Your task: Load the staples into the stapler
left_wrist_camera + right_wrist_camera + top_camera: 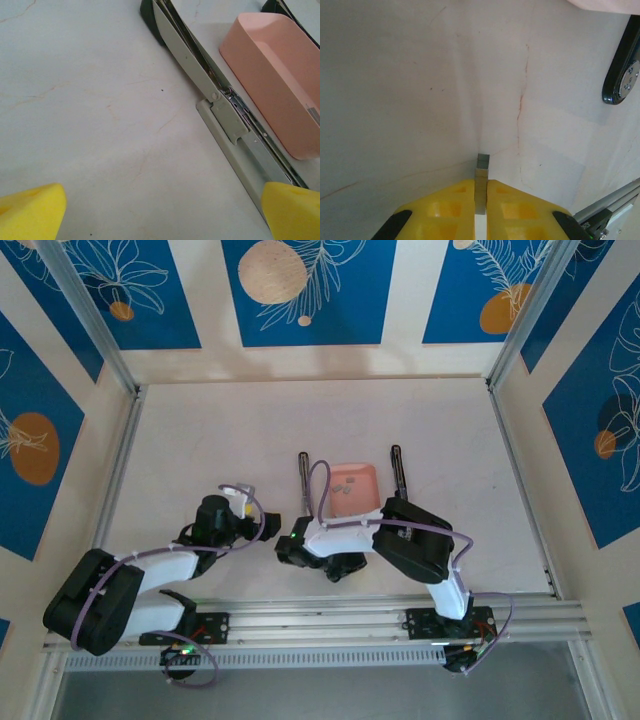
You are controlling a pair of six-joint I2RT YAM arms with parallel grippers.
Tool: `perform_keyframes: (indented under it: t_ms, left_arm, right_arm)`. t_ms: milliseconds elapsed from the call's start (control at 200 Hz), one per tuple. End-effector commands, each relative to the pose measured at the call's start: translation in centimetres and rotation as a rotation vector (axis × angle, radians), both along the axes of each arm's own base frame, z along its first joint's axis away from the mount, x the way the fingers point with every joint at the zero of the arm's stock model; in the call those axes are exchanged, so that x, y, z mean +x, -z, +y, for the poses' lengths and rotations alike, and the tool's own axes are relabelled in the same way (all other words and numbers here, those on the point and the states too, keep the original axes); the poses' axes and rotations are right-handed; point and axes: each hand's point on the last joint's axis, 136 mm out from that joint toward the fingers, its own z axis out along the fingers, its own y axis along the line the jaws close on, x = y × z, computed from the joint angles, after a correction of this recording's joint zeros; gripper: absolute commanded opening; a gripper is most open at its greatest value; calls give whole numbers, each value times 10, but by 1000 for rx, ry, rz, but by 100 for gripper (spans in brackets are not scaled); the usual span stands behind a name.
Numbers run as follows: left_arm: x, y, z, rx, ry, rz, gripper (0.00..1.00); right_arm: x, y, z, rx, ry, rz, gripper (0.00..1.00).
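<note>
Pink tray (260,90) just beside stapler (227,117)

We have the stapler (227,120) lying on the tabletop (90,100), just left of the tray (265,95) and parallel to it; a second stapler (399,470) lies just right of the tray. Nearer the bases, a staple strip (482,164) sits between the right gripper (481,184) jaws
</note>
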Motion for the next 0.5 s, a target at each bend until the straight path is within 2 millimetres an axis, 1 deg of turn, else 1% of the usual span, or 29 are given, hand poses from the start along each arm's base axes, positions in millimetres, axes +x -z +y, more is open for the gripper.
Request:
perform_keyframes:
  t_ms: [0, 495]
  left_arm:
    - [3, -11, -7, -18, 20, -16, 99]
    - [2, -11, -6, -6, 24, -22, 99]
  right_arm:
    - [-6, 5, 4, -1, 26, 4, 13]
    - [-15, 11, 23, 76, -1, 28, 16]
